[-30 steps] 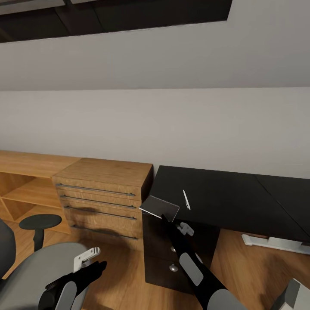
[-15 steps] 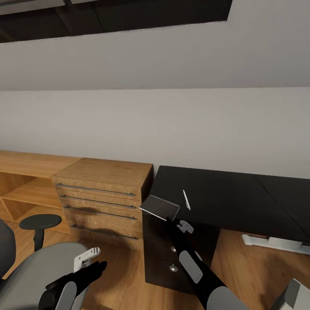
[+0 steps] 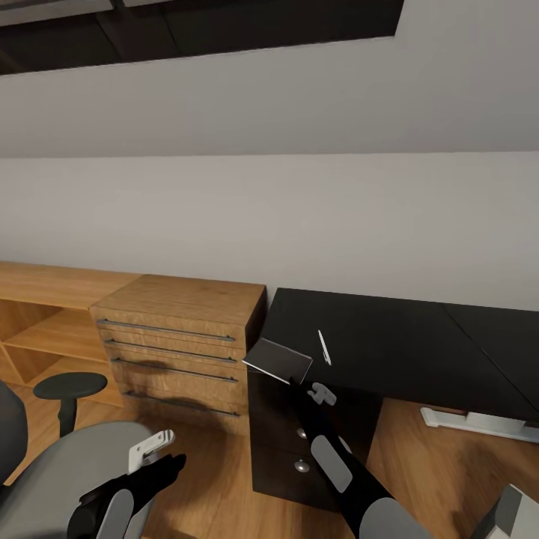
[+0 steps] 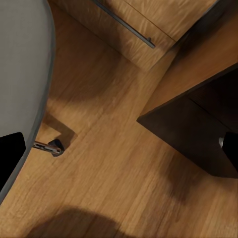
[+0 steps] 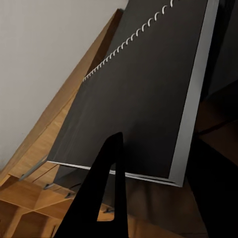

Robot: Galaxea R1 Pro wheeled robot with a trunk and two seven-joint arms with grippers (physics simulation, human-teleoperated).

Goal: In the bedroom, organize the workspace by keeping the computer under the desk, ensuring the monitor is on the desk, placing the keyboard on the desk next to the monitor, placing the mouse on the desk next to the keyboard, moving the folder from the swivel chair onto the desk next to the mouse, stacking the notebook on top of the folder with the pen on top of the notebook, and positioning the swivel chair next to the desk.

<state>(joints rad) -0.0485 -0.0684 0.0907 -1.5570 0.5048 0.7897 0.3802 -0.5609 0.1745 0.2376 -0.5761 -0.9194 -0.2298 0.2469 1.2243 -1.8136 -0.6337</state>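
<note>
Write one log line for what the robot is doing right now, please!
right end effector: at near edge of notebook, grip unclear | notebook: overhanging desk corner | pen: on desk beside notebook | left end effector: idle over swivel chair

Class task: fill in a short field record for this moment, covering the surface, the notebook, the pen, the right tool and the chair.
surface: glossy black L-shaped desk
notebook: thin grey spiral-bound notebook, overhanging the desk's near corner
pen: slender white pen, lying on the desk beside the notebook
right tool: right tool at the notebook's near edge; grip unclear
chair: grey padded swivel chair, standing on the wooden floor
</note>
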